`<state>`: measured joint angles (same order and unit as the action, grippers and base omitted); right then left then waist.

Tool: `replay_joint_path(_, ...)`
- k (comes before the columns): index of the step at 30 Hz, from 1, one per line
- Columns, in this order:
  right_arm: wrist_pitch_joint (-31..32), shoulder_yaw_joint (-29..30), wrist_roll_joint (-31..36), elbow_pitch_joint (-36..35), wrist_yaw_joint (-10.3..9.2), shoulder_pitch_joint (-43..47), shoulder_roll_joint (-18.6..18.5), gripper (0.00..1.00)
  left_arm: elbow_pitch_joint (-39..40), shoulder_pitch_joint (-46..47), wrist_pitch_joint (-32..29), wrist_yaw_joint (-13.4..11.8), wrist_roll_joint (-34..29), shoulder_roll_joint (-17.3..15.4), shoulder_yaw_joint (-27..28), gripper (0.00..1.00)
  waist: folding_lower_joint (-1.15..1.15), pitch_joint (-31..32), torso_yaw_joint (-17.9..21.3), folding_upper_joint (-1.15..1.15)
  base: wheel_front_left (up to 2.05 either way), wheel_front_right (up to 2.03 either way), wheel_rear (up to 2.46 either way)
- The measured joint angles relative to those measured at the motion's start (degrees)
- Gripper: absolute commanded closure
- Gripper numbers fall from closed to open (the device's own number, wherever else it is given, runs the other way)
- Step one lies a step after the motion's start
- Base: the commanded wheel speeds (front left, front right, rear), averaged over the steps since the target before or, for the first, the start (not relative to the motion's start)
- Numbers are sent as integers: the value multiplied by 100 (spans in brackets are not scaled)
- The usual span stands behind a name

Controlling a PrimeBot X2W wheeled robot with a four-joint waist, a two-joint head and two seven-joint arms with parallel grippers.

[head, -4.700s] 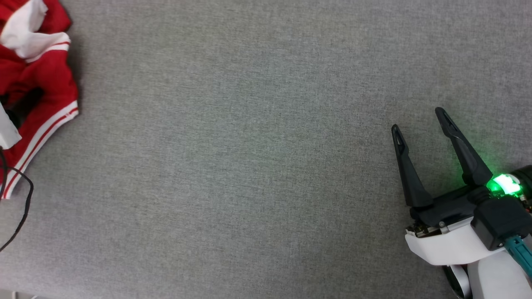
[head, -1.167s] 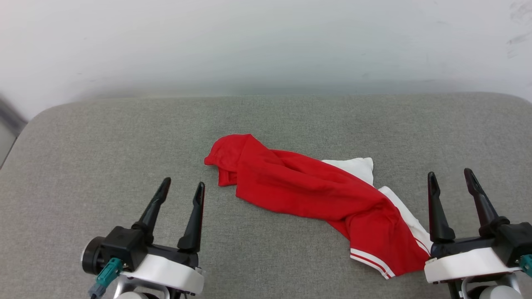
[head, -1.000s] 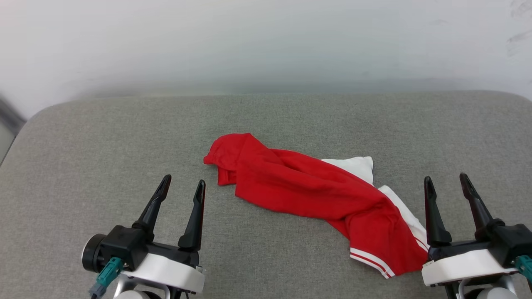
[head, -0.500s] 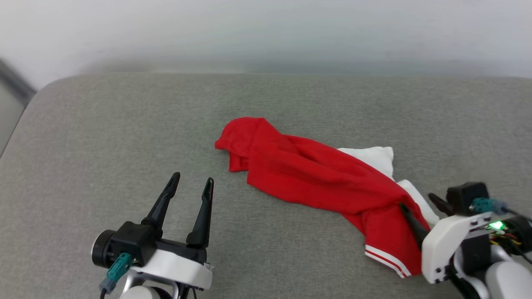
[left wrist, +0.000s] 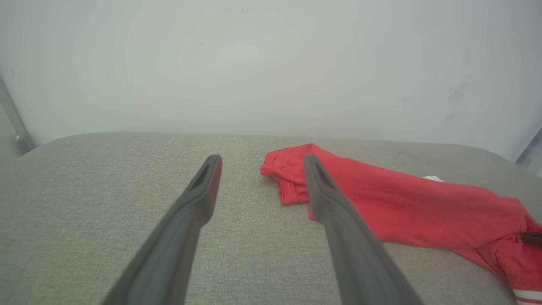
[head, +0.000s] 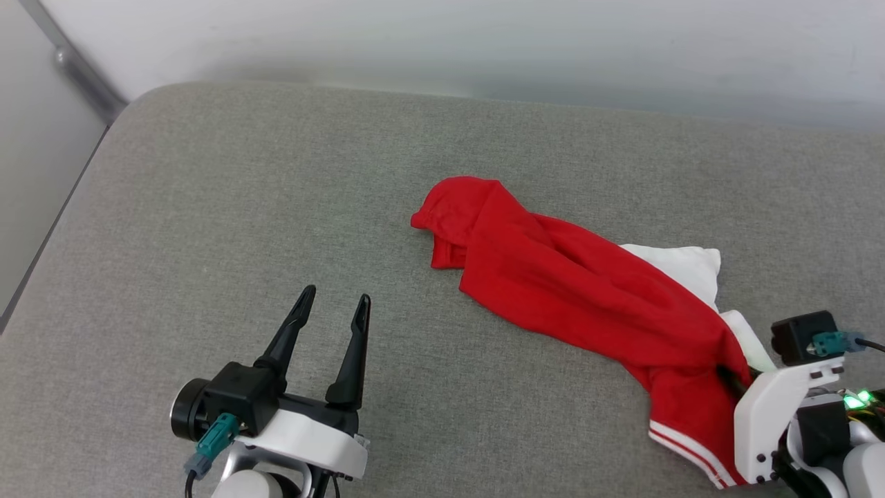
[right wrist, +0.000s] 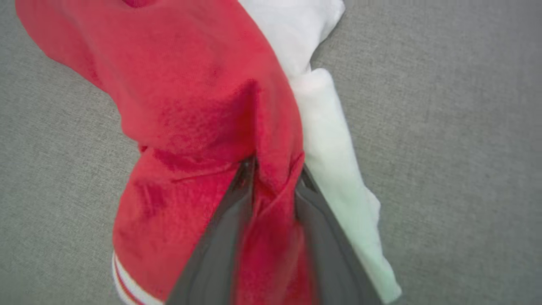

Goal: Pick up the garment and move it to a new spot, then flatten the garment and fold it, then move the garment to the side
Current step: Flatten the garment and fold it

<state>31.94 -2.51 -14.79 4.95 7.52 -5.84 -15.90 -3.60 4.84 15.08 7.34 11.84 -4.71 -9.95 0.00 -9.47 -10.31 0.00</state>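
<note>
The garment (head: 588,297) lies crumpled in a long diagonal strip on the grey cushion, red with a white sleeve at its right and striped trim at its lower end. My right gripper (head: 727,375) is turned down into its lower right end. In the right wrist view, my right gripper (right wrist: 275,167) pinches a raised fold of the garment (right wrist: 199,97) between its fingers. My left gripper (head: 337,295) stands open over bare cushion, left of the garment. The left wrist view has my left gripper (left wrist: 261,159) open, with the garment (left wrist: 423,207) beyond and to the right.
The grey padded surface (head: 207,207) ends in a rounded back edge against a pale wall (head: 484,41). Its left edge drops off beside a metal rail (head: 76,62). Bare cushion stretches left of and in front of the garment.
The head camera has swung, shifting the whole picture. My right gripper has turned down onto the garment's right end and closed on a fold. The left gripper stays open.
</note>
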Motion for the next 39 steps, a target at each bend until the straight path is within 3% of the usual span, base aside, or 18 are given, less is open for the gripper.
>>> replay_joint_path(8,-541,263,233,-126,-1,-247,-46,100,-115,-1,0,5,-5,7,10,0,0,161,41,0,0,0,0)
replay_joint_path(13,-900,-24,620,-656,-2,-478,-148,100,-125,-13,0,5,2,-7,5,0,0,290,103,0,0,0,0)
replay_joint_path(21,-1202,-1671,738,-1065,-2,-743,48,100,-126,-29,0,5,51,-34,-27,0,0,374,62,0,0,0,0)
replay_joint_path(30,-1549,-4052,577,102,0,-1334,131,100,-207,-80,0,5,88,-34,-103,0,0,422,-184,0,0,0,0)
replay_joint_path(32,-1619,-4500,420,468,0,-1432,131,0,-221,-85,0,7,89,-36,-111,0,0,446,-245,0,0,0,0)
replay_joint_path(36,-1897,-4948,74,995,-1,-1563,156,0,-241,-104,0,7,91,-37,-119,0,0,499,-331,0,0,0,0)
replay_joint_path(39,-2118,-4955,-232,1127,-1,-1690,194,0,-233,-132,0,7,91,-40,-64,0,0,534,-321,0,0,0,0)
